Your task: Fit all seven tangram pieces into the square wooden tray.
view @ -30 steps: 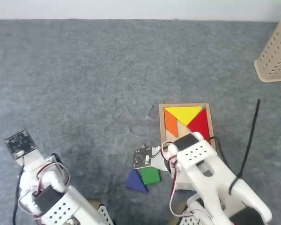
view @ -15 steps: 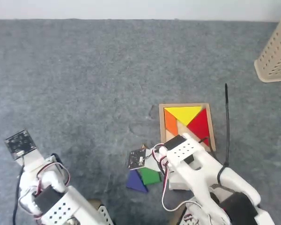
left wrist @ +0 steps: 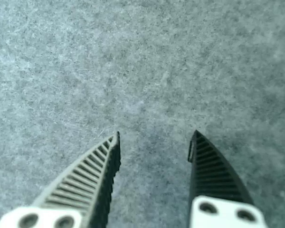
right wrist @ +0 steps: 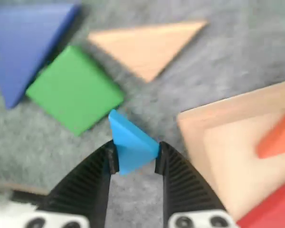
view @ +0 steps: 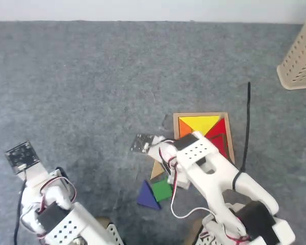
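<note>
**Right arm swung left off the tray, blue piece pinched!**

In the last second the right arm (view: 209,168) moved from over the near edge of the square wooden tray (view: 201,114) out to its left. That uncovered the tan wooden triangle (view: 157,169). The right gripper (right wrist: 135,154) was clenched on a small light-blue triangle (right wrist: 130,137), between the green square (view: 163,190) and the tray, so a fourth piece looked ready to go in. The yellow triangle (view: 199,124), red triangle (view: 219,135) and orange piece (view: 185,133) already sat inside. The dark blue triangle (view: 148,196) waited beside the green square, nearer. The left gripper (left wrist: 154,137) hung released over the bare grey felt desk (view: 92,76). The arm itself hid the tray's near half, and a black cable (view: 247,122) stood just right of the tray.
</note>
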{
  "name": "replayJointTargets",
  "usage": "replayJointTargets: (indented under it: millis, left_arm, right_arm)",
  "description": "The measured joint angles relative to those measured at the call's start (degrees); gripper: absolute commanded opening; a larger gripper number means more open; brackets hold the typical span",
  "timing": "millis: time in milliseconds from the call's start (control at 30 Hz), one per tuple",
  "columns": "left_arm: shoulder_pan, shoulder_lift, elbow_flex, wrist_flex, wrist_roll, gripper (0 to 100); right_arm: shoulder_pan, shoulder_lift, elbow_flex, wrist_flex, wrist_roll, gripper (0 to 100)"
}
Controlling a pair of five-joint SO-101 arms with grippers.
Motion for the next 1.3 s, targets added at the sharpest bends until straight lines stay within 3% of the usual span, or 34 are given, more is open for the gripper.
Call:
replayJointTargets:
  millis: [333, 600, 800, 1100, 1300]
  left_arm:
    - [0.00, 0.00, 0.00, 0.00, 0.00, 23]
    - [0.00, 0.00, 0.00, 0.00, 0.00, 23]
    - [0.00, 0.00, 0.00, 0.00, 0.00, 23]
    - [0.00, 0.00, 0.00, 0.00, 0.00, 23]
    - [0.00, 0.00, 0.00, 0.00, 0.00, 23]
  right_arm:
    - [0.00, 0.00, -6.24, -1.49, -10.11, 2.4]
    - [0.09, 3.69, -12.40, -13.63, -22.68, 3.2]
    - [0.09, 8.53, -13.54, -21.98, -32.18, 23.1]
    - [0.00, 8.18, -13.54, -18.81, -37.10, 22.6]
    - [-2.37, 0.53, -6.42, -19.25, -38.33, 12.4]
